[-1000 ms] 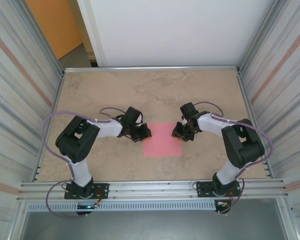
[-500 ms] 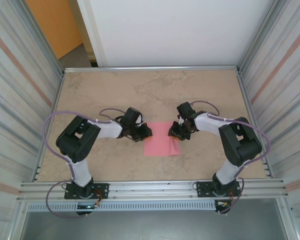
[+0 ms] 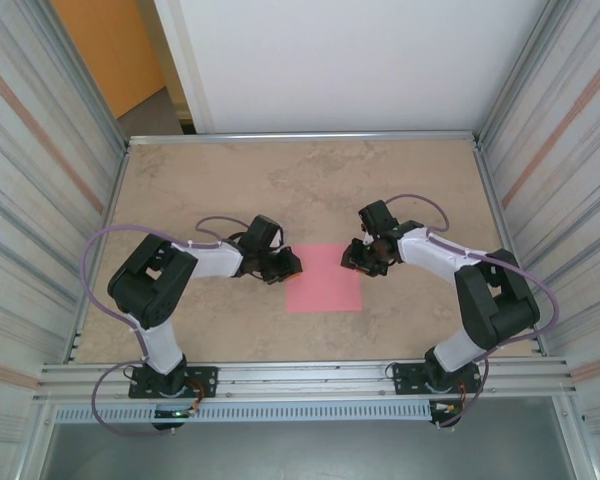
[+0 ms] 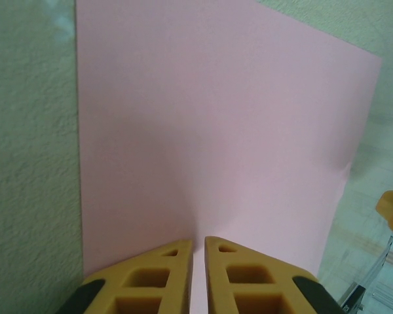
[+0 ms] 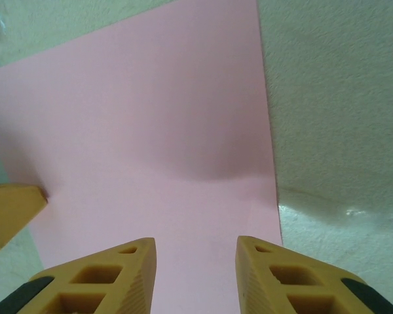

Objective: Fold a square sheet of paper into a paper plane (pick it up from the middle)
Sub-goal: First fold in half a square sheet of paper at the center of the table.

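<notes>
So, from the left: the left gripper (image 3: pixel 292 264) is parked low at the sheet's (image 3: pixel 324 278) left edge, pointing in across it. On its wrist cam the two yellow fingers (image 4: pixel 160 275) are all but closed, with just a thin slit between them and pink showing through the slit. The tips sit right over the sheet's near edge. The paper seems to rise a touch toward them, but I honestly can't tell if it's pinched or just lying underneath.

The sheet is flat on the tan table (image 3: pixel 310 180), between the two grippers. It's a plain pink square with no fold lines I can make out, and its edges look clean and straight from above.

The right gripper (image 3: pixel 354 262) is at the sheet's upper right corner, aimed back across it toward the left one. Its fingers (image 5: pixel 111 281) stand clearly apart with a good gap, and only sheet shows in the gap, so it isn't gripping anything. On that cam a soft shadow runs across the sheet just ahead of the fingertips, but the paper is flat there. A yellow fingertip of the left gripper pokes in at the sheet's far side.
</notes>
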Motion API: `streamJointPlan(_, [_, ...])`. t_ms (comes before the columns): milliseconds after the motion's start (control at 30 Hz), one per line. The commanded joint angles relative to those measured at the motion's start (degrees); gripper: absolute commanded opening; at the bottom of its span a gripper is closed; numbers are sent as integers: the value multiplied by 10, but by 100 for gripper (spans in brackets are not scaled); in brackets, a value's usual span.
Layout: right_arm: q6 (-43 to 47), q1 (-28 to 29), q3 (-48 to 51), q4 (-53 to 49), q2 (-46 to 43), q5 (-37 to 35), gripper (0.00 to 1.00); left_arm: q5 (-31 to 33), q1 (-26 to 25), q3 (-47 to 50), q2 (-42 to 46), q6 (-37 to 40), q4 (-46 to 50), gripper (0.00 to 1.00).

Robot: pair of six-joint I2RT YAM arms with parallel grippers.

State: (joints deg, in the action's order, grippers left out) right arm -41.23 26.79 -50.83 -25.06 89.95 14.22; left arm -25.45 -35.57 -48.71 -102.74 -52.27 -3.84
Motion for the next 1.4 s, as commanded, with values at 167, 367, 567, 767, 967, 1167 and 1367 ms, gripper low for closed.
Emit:
streamJointPlan(167, [22, 19, -35, -1, 78, 32, 35, 17, 6, 7, 10, 15, 38, 16])
streamJointPlan(367, [14, 19, -32, 0, 106, 30, 33, 5, 6, 14, 5, 5, 17, 17])
streamJointPlan(567, [-2, 20, -20, 42, 112, 67, 33, -21, 14, 34, -2, -23, -49, 20])
streamJointPlan(767, [-11, 13, -21, 65, 111, 87, 33, -38, 30, 65, 6, -45, -121, 24])
streamJointPlan(967, [-17, 12, -28, 71, 126, 97, 31, -44, 31, 81, 14, -50, -171, 43])
streamJointPlan(1167, [-18, 20, -34, 81, 136, 111, 31, -52, 33, 102, 18, -52, -216, 68])
streamJointPlan(1367, [-32, 43, -44, 107, 149, 135, 31, -48, 34, 93, 20, -42, -180, 74])
